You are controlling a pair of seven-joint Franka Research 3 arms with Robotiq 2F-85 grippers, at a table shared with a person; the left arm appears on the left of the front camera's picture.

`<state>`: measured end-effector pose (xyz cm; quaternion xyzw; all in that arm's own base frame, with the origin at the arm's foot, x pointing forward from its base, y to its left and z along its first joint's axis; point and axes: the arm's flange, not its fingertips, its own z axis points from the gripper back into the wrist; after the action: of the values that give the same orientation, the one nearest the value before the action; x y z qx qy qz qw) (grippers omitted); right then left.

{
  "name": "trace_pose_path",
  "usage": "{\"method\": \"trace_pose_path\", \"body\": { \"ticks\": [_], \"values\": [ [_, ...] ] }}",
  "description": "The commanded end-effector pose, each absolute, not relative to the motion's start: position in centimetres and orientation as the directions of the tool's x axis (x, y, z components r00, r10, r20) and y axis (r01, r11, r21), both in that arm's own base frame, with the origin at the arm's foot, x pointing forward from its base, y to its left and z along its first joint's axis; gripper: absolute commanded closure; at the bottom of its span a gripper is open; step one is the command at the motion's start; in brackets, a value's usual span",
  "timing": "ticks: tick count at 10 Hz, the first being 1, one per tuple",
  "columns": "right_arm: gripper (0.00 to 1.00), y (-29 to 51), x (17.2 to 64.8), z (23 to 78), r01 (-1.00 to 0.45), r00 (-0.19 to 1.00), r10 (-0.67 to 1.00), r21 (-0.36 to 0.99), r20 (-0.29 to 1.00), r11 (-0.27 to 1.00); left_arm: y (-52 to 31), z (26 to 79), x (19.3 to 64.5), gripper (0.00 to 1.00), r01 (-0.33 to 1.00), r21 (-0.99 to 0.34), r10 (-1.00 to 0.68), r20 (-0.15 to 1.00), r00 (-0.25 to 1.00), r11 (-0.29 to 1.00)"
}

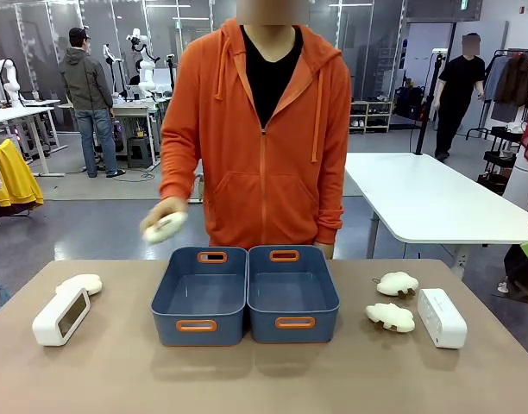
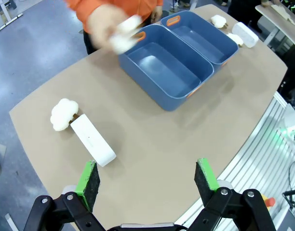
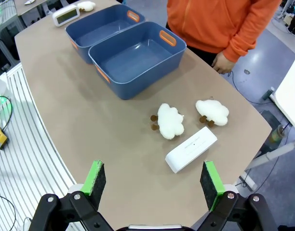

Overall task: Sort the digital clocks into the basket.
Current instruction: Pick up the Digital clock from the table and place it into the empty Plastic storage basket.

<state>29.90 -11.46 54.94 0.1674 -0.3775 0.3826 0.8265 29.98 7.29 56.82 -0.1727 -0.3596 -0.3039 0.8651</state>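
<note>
Nothing is sorted yet: two slate-blue rectangular plastic tubs (image 1: 173, 315) (image 1: 320, 315) at the table's (image 1: 264, 379) middle stand empty. Two white rounded plastic digital clocks lie out, one (image 1: 61, 316) near the left edge, one (image 1: 442, 317) near the right. Three cream cloud-shaped plush toys (image 1: 79, 283) (image 1: 397, 283) (image 1: 390, 316) sit beside them; a person's hand (image 1: 160, 211) holds a blurred pale thing (image 1: 166, 228). The left gripper (image 2: 147, 180) and right gripper (image 3: 154, 182) hover spread, empty

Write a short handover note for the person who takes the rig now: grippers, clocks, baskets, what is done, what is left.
Left gripper, right gripper: open, empty, above the table.
Left clock: table's left end, beside a plush toy. Right clock: right end, beside two plush toys.
Left basket, right basket: mid-table, side by side, empty.
Person's hand holds a cream toy behind the left basket.
Done: nothing. Left: both clocks.
</note>
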Motion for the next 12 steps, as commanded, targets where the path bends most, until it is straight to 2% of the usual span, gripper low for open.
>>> {"method": "trace_pose_path", "body": {
  "ticks": [1, 2, 3, 4, 6, 8, 10, 12],
  "values": [
    [0.0, -11.6, 30.0, 55.0, -0.767, 0.405, 0.513, -0.024, 0.757, 0.642, 7.4, 57.1, 30.2, 0.0, 0.664, -0.074, -0.417, 0.726, 0.547, 0.744],
    [0.0, -11.5, 29.9, 54.9, -0.759, 0.422, 0.506, -0.012, 0.752, 0.651, 7.4, 57.1, 30.2, 0.0, 0.664, -0.074, -0.417, 0.726, 0.547, 0.744],
    [0.0, -9.6, 31.6, 55.3, -0.686, 0.553, 0.507, 0.016, 0.661, 0.728, 7.4, 57.1, 30.2, 0.0, 0.664, -0.074, -0.417, 0.726, 0.547, 0.744],
    [0.0, -8.1, 33.8, 55.5, -0.566, 0.7, 0.421, 0.088, 0.577, 0.82, 7.4, 57.1, 30.2, 0.0, 0.664, -0.074, -0.417, 0.726, 0.547, 0.744],
    [0.0, -4.3, 38.7, 54.3, -0.4, 0.873, 0.322, 0.163, 0.366, 0.902, 7.4, 57.1, 30.2, 0.0, 0.664, -0.074, -0.417, 0.726, 0.547, 0.744],
    [0.0, -2.5, 42.3, 53.0, -0.252, 0.949, 0.221, 0.118, 0.226, 0.961, 7.4, 57.1, 30.2, 0.0, 0.664, -0.074, -0.417, 0.726, 0.547, 0.744],
    [0.0, -1.4, 45.1, 49.5, -0.108, 0.981, 0.103, 0.021, 0.167, 0.994, 7.4, 57.1, 30.2, 0.0, 0.664, -0.074, -0.417, 0.726, 0.547, 0.744],
    [0.0, -2.0, 47.2, 45.6, -0.006, 0.99, 0.004, 0.016, 0.143, 1.0, 7.4, 57.1, 30.2, 0.0, 0.664, -0.074, -0.417, 0.726, 0.547, 0.744]
  ]
}}
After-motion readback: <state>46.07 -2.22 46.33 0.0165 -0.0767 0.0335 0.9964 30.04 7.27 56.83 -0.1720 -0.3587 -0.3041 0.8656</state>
